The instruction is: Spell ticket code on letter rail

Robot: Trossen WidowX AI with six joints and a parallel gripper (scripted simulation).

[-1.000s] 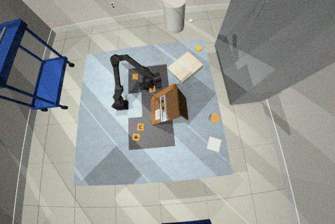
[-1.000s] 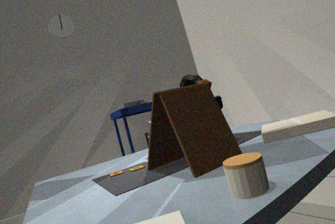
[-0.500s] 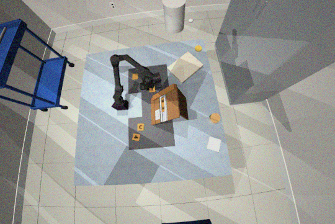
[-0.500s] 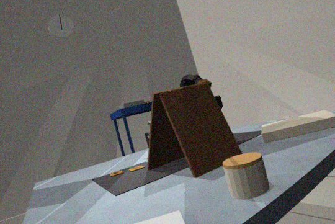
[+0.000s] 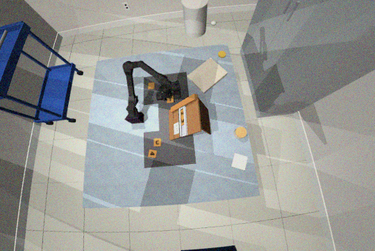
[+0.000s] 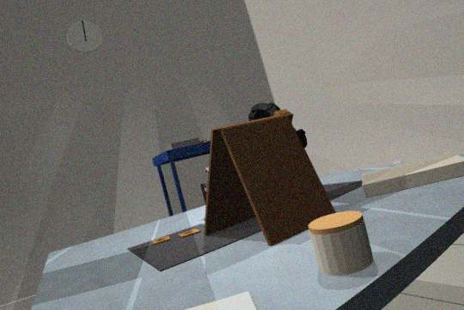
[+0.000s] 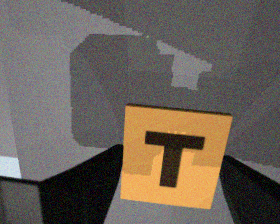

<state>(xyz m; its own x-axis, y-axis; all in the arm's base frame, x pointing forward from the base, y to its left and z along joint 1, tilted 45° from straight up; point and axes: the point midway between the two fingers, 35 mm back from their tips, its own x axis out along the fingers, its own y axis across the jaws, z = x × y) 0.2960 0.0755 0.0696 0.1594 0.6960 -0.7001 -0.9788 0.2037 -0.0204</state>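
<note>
Pale blue desk (image 5: 114, 177) (image 6: 86, 270), dark mat (image 5: 173, 158) (image 6: 172, 253) under the board (image 5: 191, 118) (image 6: 275, 180).
My gripper (image 5: 169, 94) (image 7: 171, 157) pinches the T tile (image 5: 170, 99) (image 7: 176, 160) beside the board; tiles C (image 5: 157, 142) and A (image 5: 152, 154) lie flat on the mat, near each other.

Centrally, the tented brown board (image 5: 203, 116) (image 6: 275, 176) bears a part-filled rail (image 5: 184, 131) and white ticket (image 5: 176, 128); flat orange tiles C (image 5: 157, 142) (image 6: 189, 233) and A (image 5: 152, 154) (image 6: 161, 240) lie lower left, T (image 5: 170, 99) (image 7: 172, 157) gripped.
</note>
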